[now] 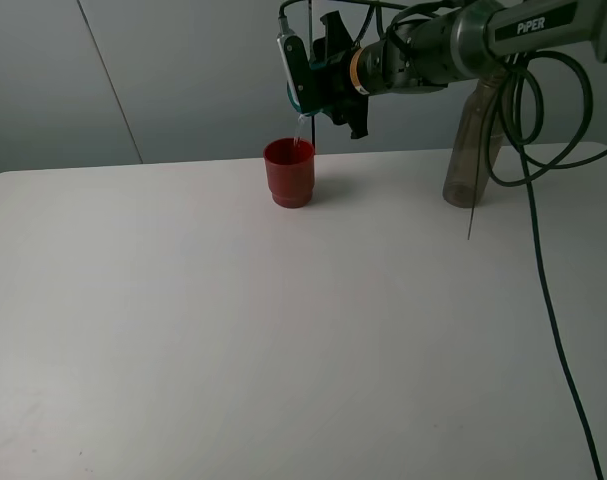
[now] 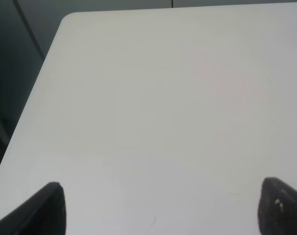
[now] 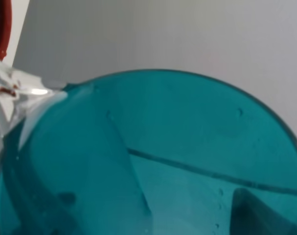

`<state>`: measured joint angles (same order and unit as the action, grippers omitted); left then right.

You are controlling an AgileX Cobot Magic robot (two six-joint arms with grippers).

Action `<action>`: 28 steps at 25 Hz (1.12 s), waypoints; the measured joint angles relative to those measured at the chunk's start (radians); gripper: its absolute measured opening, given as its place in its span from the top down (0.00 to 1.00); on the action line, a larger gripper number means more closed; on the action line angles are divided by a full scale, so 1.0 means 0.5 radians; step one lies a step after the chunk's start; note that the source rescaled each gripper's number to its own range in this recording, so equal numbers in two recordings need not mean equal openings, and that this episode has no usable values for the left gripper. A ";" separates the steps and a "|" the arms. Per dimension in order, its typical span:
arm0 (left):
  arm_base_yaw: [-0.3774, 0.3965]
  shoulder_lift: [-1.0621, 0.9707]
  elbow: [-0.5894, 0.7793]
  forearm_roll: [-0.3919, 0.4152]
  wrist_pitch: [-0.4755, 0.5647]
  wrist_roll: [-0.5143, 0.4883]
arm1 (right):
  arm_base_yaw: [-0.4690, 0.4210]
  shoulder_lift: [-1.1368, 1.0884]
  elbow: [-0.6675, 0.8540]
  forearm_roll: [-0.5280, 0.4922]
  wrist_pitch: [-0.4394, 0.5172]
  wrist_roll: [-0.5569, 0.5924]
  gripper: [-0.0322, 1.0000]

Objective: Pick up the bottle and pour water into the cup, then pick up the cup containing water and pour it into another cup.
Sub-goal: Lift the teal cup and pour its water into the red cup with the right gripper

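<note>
Right tool [image 1: 305, 75] clamped on teal cup [image 1: 299, 80], tipped on its side directly above red cup [image 1: 289, 172] so the thin water stream [image 1: 299, 130] drops inside. Bottle [image 1: 470, 160] parked upright on surface [image 1: 233, 330], well right of red cup, clear of the pour. Left tool [image 2: 158, 210] apart, nothing between fingers, idle over bare surface.
</note>
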<state>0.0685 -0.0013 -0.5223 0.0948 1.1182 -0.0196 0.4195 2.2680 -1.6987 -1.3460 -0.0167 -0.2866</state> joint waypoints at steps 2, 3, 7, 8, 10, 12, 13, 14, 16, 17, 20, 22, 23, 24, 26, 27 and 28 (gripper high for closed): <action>0.000 0.000 0.000 0.000 0.000 0.000 | 0.000 0.000 0.000 0.000 0.000 -0.032 0.90; 0.000 0.000 0.000 0.000 0.000 0.000 | 0.000 0.000 0.000 0.000 0.000 -0.043 0.90; 0.000 0.000 0.000 0.000 0.000 0.000 | 0.000 0.000 0.000 0.000 0.000 -0.071 0.90; 0.000 0.000 0.000 0.000 0.000 0.000 | 0.000 0.000 0.000 0.000 0.000 -0.077 0.90; 0.000 0.000 0.000 0.000 0.000 0.000 | 0.000 0.000 0.000 0.000 -0.002 -0.095 0.90; 0.000 0.000 0.000 0.000 0.000 0.000 | 0.000 0.000 0.000 0.000 -0.002 -0.147 0.90; 0.000 0.000 0.000 0.000 0.000 0.000 | 0.000 0.000 0.000 0.000 -0.005 -0.166 0.90; 0.000 0.000 0.000 0.000 0.000 0.000 | 0.000 0.000 0.000 0.000 -0.013 -0.186 0.90; 0.000 0.000 0.000 0.000 0.000 0.000 | 0.000 0.000 0.000 0.000 -0.037 -0.215 0.90; 0.000 0.000 0.000 0.000 0.000 0.000 | 0.000 0.000 0.000 0.000 -0.047 -0.224 0.90; 0.000 0.000 0.000 0.000 0.000 0.000 | 0.000 0.000 0.000 0.000 -0.060 -0.234 0.90; 0.000 0.000 0.000 0.000 0.000 0.000 | 0.000 0.000 0.000 0.000 -0.060 -0.234 0.90; 0.000 0.000 0.000 0.000 0.000 0.000 | 0.000 0.000 0.000 0.000 -0.060 -0.238 0.90; 0.000 0.000 0.000 0.000 0.000 0.000 | 0.000 0.000 0.000 0.000 -0.060 -0.238 0.90; 0.000 0.000 0.000 0.000 0.000 0.000 | 0.000 0.000 0.000 0.000 -0.064 -0.243 0.90; 0.000 0.000 0.000 0.000 0.000 0.000 | 0.000 0.000 0.000 0.000 -0.064 -0.246 0.90; 0.000 0.000 0.000 0.000 0.000 0.000 | 0.000 0.000 0.000 0.000 -0.064 -0.247 0.90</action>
<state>0.0685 -0.0013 -0.5223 0.0948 1.1182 -0.0196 0.4195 2.2680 -1.6987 -1.3460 -0.0484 -0.4100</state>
